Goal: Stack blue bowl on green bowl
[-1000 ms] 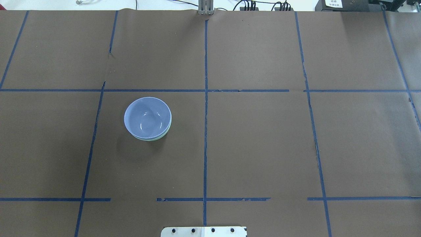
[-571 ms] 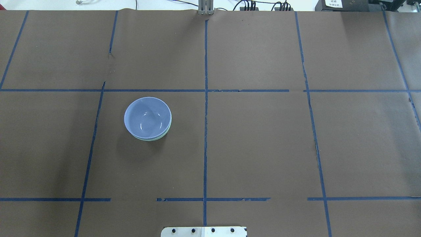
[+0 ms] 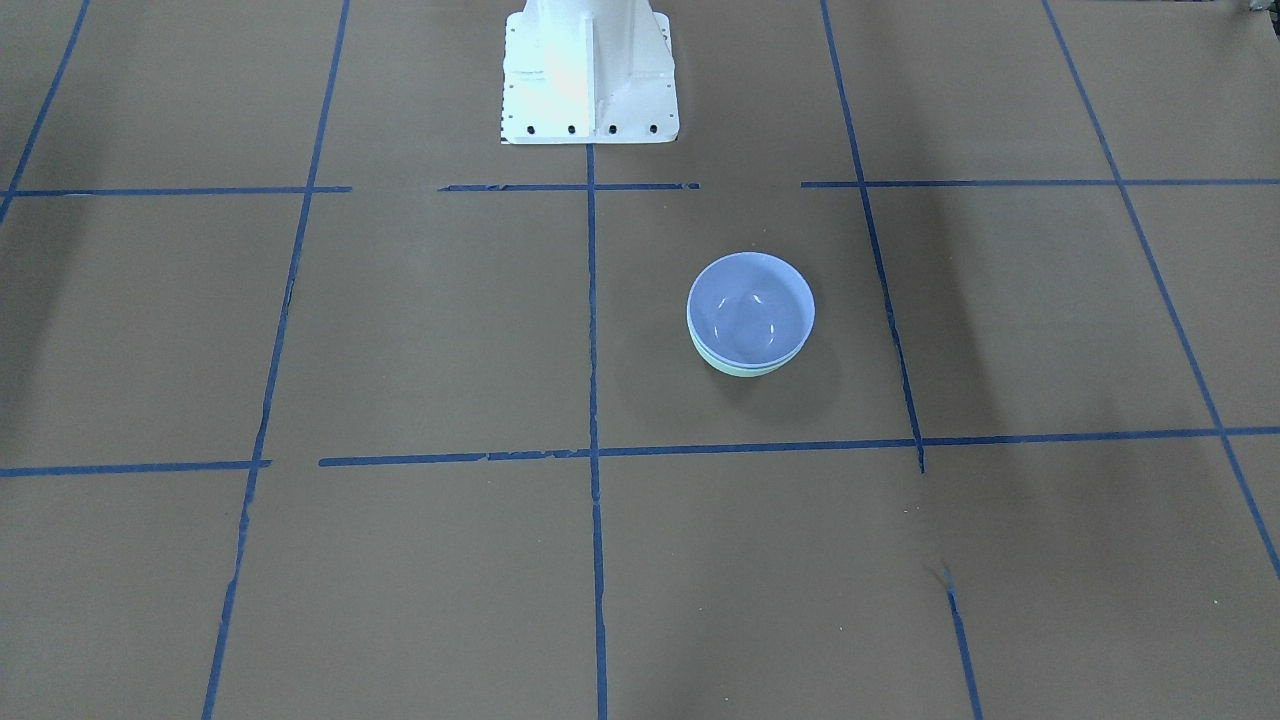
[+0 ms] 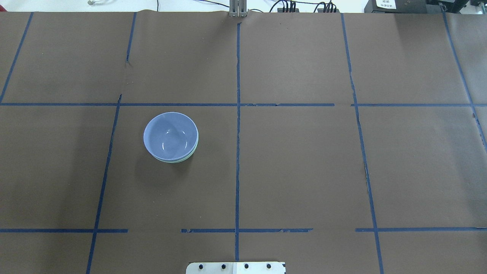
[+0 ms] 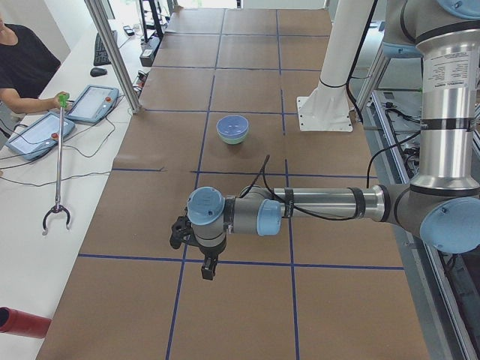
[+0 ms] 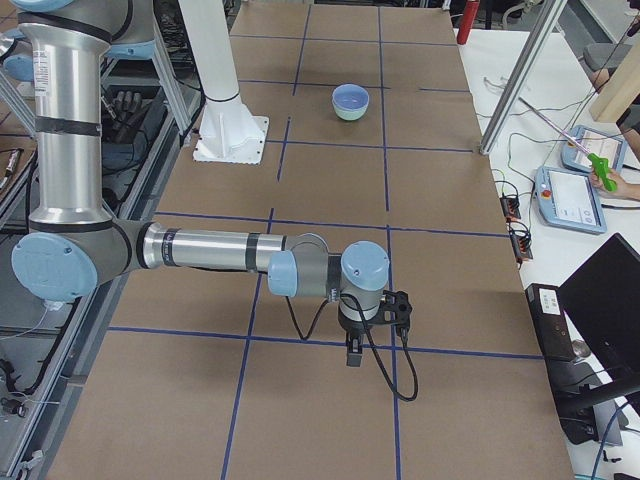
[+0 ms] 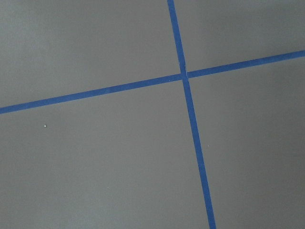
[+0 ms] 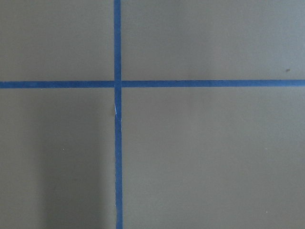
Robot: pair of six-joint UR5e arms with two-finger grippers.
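The blue bowl [image 4: 170, 135] sits nested inside the green bowl [image 4: 179, 161], whose mint rim shows only as a thin crescent beneath it. The stack stands upright on the brown table, left of the centre line in the overhead view. In the front-facing view the blue bowl [image 3: 750, 312] sits in the green bowl [image 3: 745, 368]. Both grippers are far from the bowls. My left gripper [image 5: 208, 271] shows only in the exterior left view, and my right gripper [image 6: 352, 355] only in the exterior right view. Each hangs over a tape crossing. I cannot tell whether they are open or shut.
The robot's white base plate [image 3: 588, 90] stands at the table's near edge [image 4: 236, 267]. Blue tape lines [image 4: 237, 152] divide the brown paper into squares. An operator at the far side holds a grabber stick [image 5: 58, 161] beside tablets [image 5: 94, 103].
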